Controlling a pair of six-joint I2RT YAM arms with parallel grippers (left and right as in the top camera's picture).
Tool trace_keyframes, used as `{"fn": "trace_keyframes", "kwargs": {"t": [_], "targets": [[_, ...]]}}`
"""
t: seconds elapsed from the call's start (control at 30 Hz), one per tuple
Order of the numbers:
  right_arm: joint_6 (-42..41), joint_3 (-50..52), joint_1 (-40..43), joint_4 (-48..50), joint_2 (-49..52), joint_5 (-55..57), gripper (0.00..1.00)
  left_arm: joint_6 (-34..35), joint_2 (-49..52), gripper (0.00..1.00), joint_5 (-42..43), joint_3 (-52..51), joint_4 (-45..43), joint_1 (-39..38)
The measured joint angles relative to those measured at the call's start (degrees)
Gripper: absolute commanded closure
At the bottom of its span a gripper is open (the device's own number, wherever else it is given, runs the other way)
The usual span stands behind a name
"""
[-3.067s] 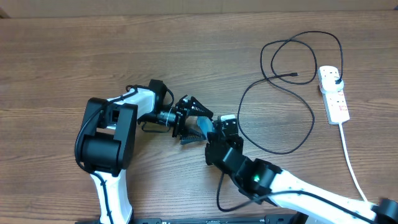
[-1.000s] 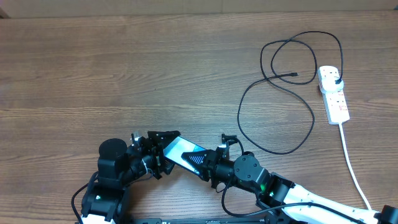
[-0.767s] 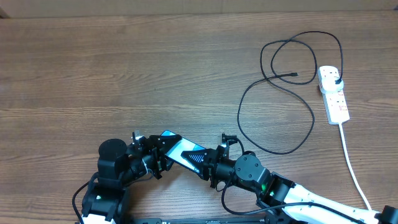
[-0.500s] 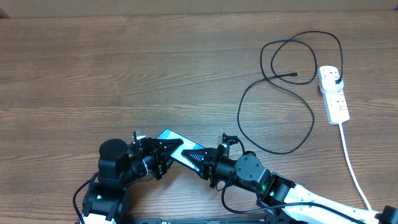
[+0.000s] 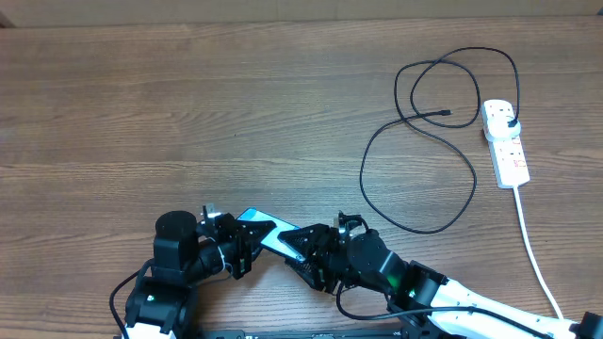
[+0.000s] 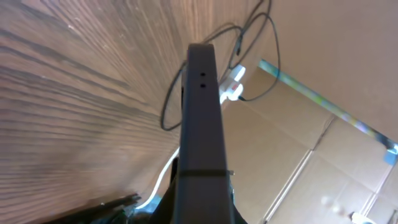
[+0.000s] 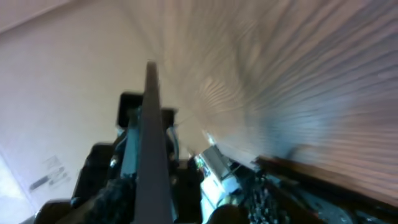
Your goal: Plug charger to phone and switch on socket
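Observation:
The phone (image 5: 267,231), its light-blue screen showing, hangs tilted well above the table near the front edge. My left gripper (image 5: 245,245) is shut on its left end. In the left wrist view the phone (image 6: 200,118) is a dark edge-on bar rising from between the jaws. My right gripper (image 5: 303,254) stands open around the phone's right end, and in the right wrist view the phone (image 7: 152,155) is a thin dark bar at the left. The black charger (image 5: 419,141) lies looped at the right, its connector tip (image 5: 448,115) free and its plug (image 5: 510,121) in the white socket (image 5: 506,146).
The socket's thick white cord (image 5: 532,250) runs toward the front right edge. Both arm bodies crowd the front edge of the wooden table (image 5: 188,113). Cardboard walls show behind the table in the left wrist view.
My left gripper has closed on the phone's left end. My right gripper, which held the phone, has opened and let go. The phone has risen slightly.

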State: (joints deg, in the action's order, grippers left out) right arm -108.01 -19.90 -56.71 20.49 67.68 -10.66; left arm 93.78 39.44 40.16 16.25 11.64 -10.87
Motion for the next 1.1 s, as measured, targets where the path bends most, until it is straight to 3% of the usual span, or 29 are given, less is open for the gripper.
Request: {"fn": "trace_keyframes", "kwargs": {"t": [0.3,0.33,0.43,0.67,0.8,0.9,1.1], "targets": [[2.4,0.0,0.0,-2.1,0.0,4.3,0.22,-7.9,0.0,0.96,-1.1,0.0,1.3,0.0],[4.9,0.0,0.0,-2.1,0.0,5.7,0.21,-9.8,0.0,0.96,-1.3,0.0,2.0,0.0],[12.8,0.0,0.0,-2.1,0.0,10.6,0.02,-13.7,0.0,0.96,-1.7,0.0,5.3,0.0],[33.4,0.0,1.2,-3.6,0.0,21.2,0.00,-16.4,3.5,0.96,-2.0,0.0,5.7,1.4],[37.3,-0.5,7.6,-13.1,-1.2,20.1,0.00,-16.8,11.5,0.96,1.4,-0.2,-1.2,5.6],[41.2,-2.9,16.3,-23.5,-2.2,16.2,0.00,-17.2,20.9,0.96,7.1,0.3,-12.9,7.9],[54.8,-20.4,36.1,-44.6,-0.5,9.1,0.00,-17.1,36.3,0.96,15.1,0.5,-23.6,8.4]]}}
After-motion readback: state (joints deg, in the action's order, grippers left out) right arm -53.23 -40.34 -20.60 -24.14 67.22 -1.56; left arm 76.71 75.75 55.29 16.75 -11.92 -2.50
